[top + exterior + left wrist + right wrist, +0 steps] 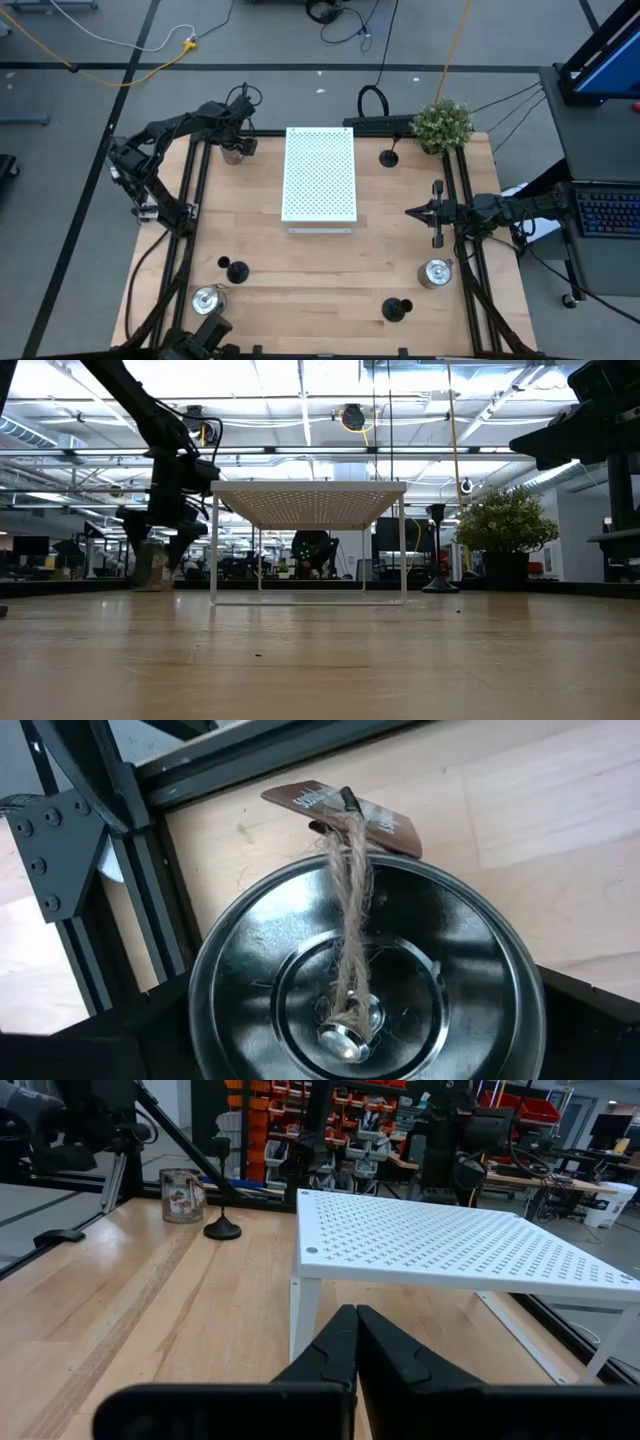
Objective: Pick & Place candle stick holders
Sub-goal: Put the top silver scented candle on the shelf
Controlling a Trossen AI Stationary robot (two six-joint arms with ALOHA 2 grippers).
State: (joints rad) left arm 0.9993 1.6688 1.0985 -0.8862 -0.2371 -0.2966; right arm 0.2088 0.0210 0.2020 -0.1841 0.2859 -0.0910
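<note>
A shiny silver candle stick holder (365,980), with a twine loop and a brown tag (345,815), stands on the table's far left corner (233,152). My left gripper (236,140) hangs open just above it, pointing steeply down. In the low view its fingers (160,540) stand on either side of the holder's top (152,568), and no touch shows. Two more silver holders (208,298) (436,272) and three black ones (388,157) (237,270) (397,309) stand on the wood. My right gripper (420,212) waits shut and level at the table's right side.
A white perforated board (320,175) on legs stands in the table's middle. A green bushy plant (442,125) sits at the far right corner. Black frame rails (195,190) run along the table's left and right sides, close to the left gripper.
</note>
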